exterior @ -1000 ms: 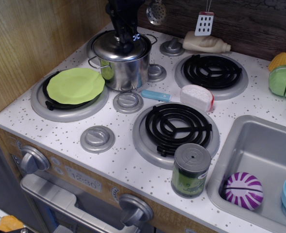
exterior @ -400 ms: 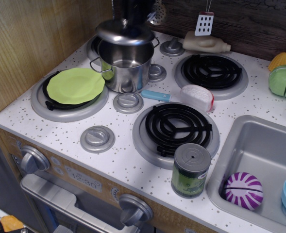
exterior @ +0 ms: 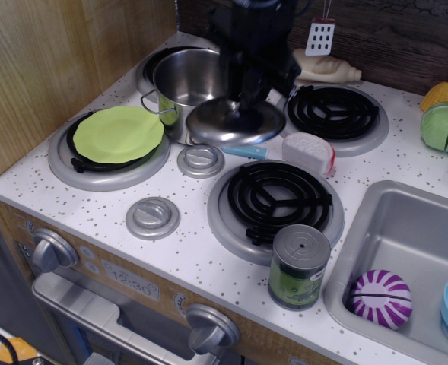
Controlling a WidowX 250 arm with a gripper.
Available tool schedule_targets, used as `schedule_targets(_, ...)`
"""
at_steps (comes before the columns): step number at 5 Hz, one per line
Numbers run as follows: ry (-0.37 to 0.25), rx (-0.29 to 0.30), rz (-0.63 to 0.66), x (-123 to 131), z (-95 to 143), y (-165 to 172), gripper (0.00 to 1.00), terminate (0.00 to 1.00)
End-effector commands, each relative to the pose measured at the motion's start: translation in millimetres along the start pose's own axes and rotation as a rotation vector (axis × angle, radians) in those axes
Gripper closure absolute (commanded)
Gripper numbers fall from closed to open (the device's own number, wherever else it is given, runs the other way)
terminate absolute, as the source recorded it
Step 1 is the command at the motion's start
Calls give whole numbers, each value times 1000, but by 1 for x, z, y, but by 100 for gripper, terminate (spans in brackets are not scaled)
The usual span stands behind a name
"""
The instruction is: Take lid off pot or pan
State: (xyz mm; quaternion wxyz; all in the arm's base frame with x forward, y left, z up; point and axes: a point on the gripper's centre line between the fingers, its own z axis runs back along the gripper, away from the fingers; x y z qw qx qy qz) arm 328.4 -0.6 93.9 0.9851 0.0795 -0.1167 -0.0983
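Speckled white stovetop (exterior: pixel 201 258) — wood wall (exterior: pixel 41 68) left, sink (exterior: pixel 406 236) right.

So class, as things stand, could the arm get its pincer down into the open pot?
Probably not yet: the pincer is shut on the lid, beside the pot. The pot's mouth itself is uncovered.

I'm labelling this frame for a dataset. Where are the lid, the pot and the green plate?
lid (exterior: pixel 227 125): observation image, domed top left of the knob.
pot (exterior: pixel 185 76): observation image, inner wall.
green plate (exterior: pixel 119 134): observation image, centre.
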Motion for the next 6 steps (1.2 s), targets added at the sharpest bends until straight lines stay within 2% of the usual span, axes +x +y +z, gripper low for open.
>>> schedule_targets(1,-165,35,44,-8,-19,-13,100,0)
schedule_targets(2,-241,12,35,-6,-36,-11,100,0)
schedule_targets(3,-360,2,29,5,-41,-16,100,0)
schedule_targets(4,-398,-9,41,12,-43,-24,100,0)
schedule_targets(5,-402,-41,40,9,-41,-21,0,0)
schedule_targets(6,-402,-41,40,9,-41,-21,0,100)
